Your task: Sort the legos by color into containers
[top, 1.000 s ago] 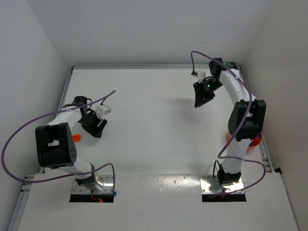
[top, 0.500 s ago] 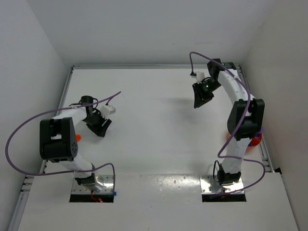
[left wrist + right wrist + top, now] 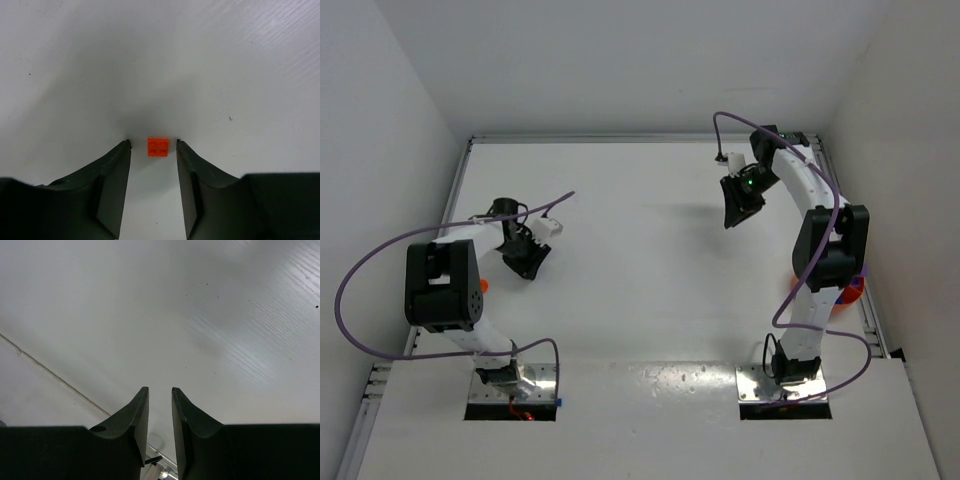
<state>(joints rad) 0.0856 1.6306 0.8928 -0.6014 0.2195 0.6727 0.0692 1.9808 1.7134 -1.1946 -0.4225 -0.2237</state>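
In the left wrist view a small orange lego (image 3: 158,147) lies flat on the white table, right between the tips of my left gripper (image 3: 152,144). The jaws are open, with a thin gap on each side of the brick. In the top view the left gripper (image 3: 527,264) sits low over the table's left side; the brick is hidden under it. My right gripper (image 3: 732,214) hovers at the far right with its jaws a little apart and nothing between them (image 3: 160,390). An orange container (image 3: 853,290) shows only partly behind the right arm.
A small orange object (image 3: 482,285) lies beside the left arm's upper link; I cannot tell what it is. The table's raised rim (image 3: 620,139) runs along the back and sides. Purple cables loop off both arms.
The left arm's elbow has swung right and the left gripper has shifted slightly right and back. The right gripper has barely moved.
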